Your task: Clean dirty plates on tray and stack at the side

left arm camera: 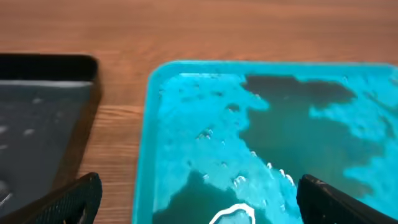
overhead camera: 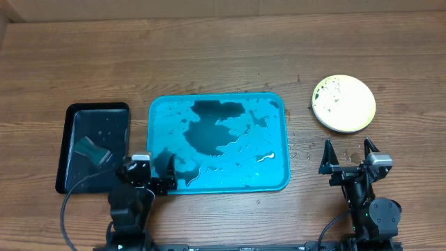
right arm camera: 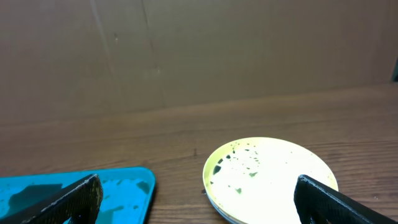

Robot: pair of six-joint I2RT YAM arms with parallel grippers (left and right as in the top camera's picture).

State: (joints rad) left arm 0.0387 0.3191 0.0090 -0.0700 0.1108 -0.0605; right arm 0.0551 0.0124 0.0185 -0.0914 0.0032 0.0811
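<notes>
No text, label, brand, number or sign can be read in any of the three views, neither on the tray [overhead camera: 157, 139], nor on the plates [overhead camera: 343, 104], nor on the wooden surface [overhead camera: 223, 56].

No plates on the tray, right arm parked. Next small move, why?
Probably let the left gripper settle into place while the right one keeps still: the yellow-green plate sits on the table right of the tray, straight ahead of the open fingers, and its face shows dark specks. The tray holds only puddles; the left gripper is open and empty.
</notes>
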